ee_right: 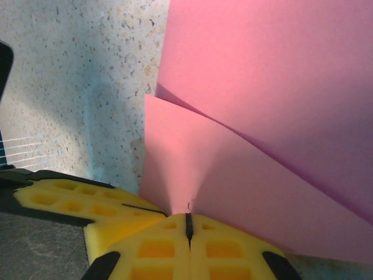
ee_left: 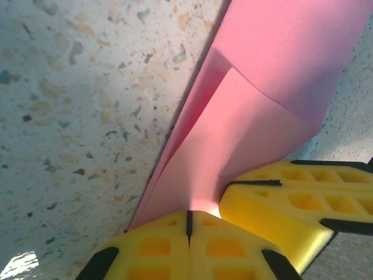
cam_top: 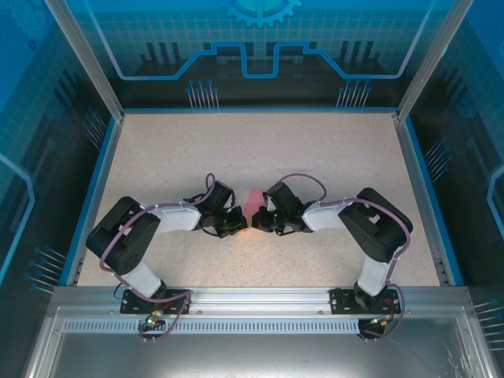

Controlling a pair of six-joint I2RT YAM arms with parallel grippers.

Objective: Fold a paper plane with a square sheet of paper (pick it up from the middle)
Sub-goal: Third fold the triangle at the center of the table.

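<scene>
The square sheet of paper (cam_top: 254, 201) is pink and folded into overlapping layers, lying along the table's middle, stretching back from between both grippers. In the left wrist view its flaps (ee_left: 256, 116) run into my left gripper (ee_left: 188, 213), whose yellow fingers are shut on its lower edge. My right gripper's yellow fingers (ee_left: 303, 198) press in just beside that spot. In the right wrist view my right gripper (ee_right: 188, 217) is shut on the same paper (ee_right: 233, 163), with a left finger (ee_right: 76, 201) alongside. From above, the left gripper (cam_top: 238, 227) and right gripper (cam_top: 259, 222) meet tip to tip.
The speckled tabletop (cam_top: 236, 150) stretches wide behind and to both sides of the arms. A blue rim (cam_top: 94, 189) and clear enclosure walls border it. A metal rail (cam_top: 252, 299) with the arm bases runs along the near edge.
</scene>
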